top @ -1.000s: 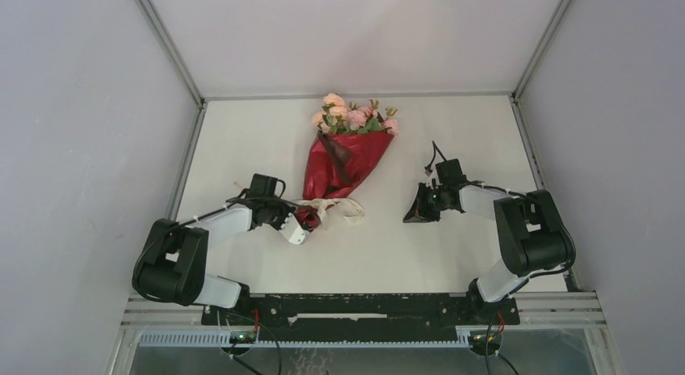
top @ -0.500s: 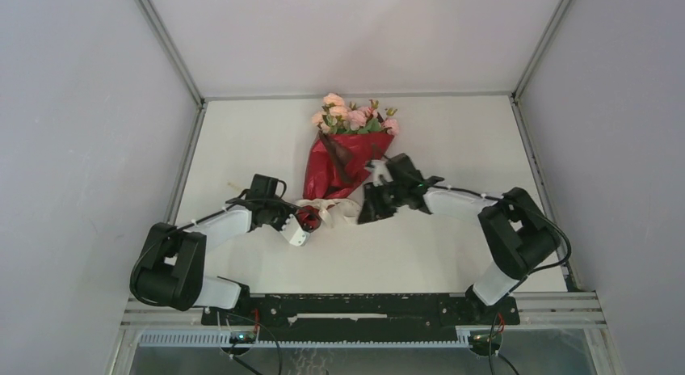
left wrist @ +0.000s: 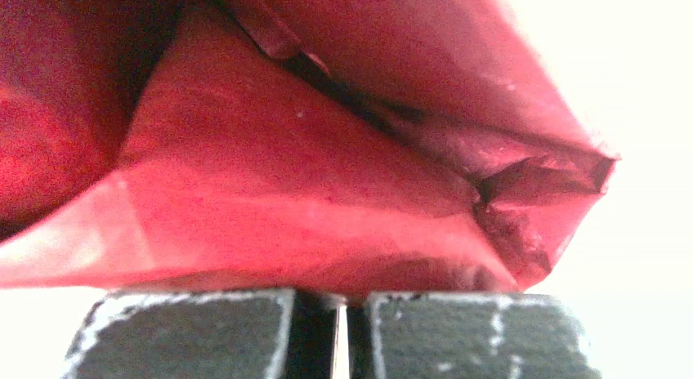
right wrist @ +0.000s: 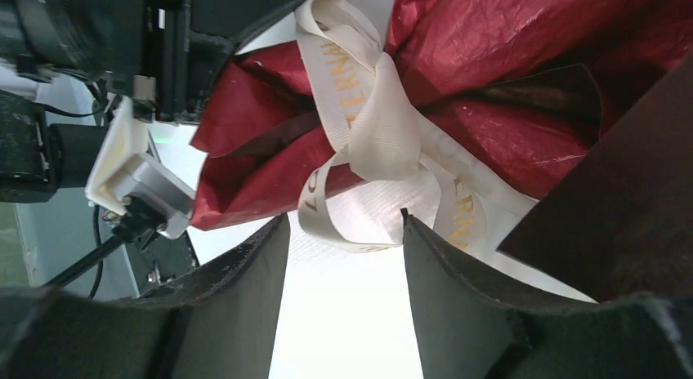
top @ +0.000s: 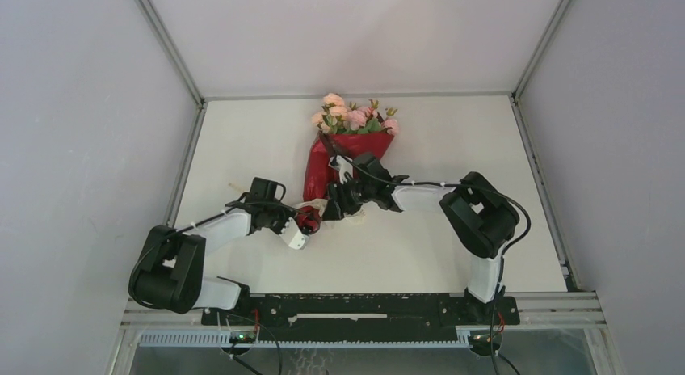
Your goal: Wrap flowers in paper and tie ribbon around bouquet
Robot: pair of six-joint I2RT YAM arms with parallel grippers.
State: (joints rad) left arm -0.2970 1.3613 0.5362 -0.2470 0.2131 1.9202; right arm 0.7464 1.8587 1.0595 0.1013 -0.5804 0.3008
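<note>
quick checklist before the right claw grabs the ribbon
1. Left claw shut on the ribbon beside the narrow end of the deep red crinkly paper cone: ok.
2. Right claw open: ok.
3. Loop of the cream-white ribbon between the right claw's fingertips: ok.
4. Ribbon crosses the cone's neck: ok.
5. Knot tight: cannot tell.
6. Pale-pink roses at the cone's wide end: ok.
</note>
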